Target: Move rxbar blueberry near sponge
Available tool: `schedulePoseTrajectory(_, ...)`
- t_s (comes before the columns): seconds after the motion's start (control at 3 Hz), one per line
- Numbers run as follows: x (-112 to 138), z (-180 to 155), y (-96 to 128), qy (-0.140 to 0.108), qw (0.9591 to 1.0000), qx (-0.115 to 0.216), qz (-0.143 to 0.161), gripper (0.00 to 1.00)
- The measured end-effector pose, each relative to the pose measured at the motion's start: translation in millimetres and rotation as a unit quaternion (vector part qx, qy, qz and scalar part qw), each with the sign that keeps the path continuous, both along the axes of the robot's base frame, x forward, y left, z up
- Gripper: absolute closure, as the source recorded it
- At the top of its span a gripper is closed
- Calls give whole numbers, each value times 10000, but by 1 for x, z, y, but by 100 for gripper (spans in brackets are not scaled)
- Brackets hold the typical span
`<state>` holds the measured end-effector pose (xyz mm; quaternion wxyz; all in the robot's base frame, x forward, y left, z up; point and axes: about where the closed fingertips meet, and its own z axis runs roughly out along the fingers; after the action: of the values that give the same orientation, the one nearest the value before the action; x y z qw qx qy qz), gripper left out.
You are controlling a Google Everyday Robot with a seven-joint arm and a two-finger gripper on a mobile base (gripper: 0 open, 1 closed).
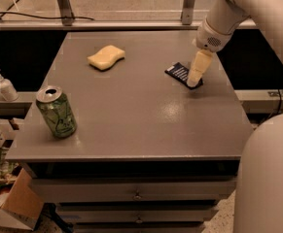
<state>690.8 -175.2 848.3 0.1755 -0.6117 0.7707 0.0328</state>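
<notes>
The rxbar blueberry (180, 73), a dark navy bar with white lettering, lies flat on the grey table (131, 110) toward its right side. My gripper (194, 81), with yellowish fingers pointing down, is right over the bar's right end, at or just above it. The arm comes in from the upper right. The pale yellow sponge (106, 57) with a wavy outline lies at the table's back left, well apart from the bar.
A green soda can (57, 111) stands near the table's front left edge. A white pump bottle (4, 85) sits on a ledge to the left. Cardboard boxes (5, 198) lie on the floor at lower left. Drawers run below the tabletop.
</notes>
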Motion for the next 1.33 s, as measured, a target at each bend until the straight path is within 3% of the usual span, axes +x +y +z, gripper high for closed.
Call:
schedulePoseTrajectory(0.33,-1,-12,4,98,9999,-37,5,0)
schedulePoseTrajectory(0.67,-3,-22,3,170,9998,-59,-8,17)
schedulePoseTrajectory(1.33,-6,-28,1,247,9996,-109,-47,64)
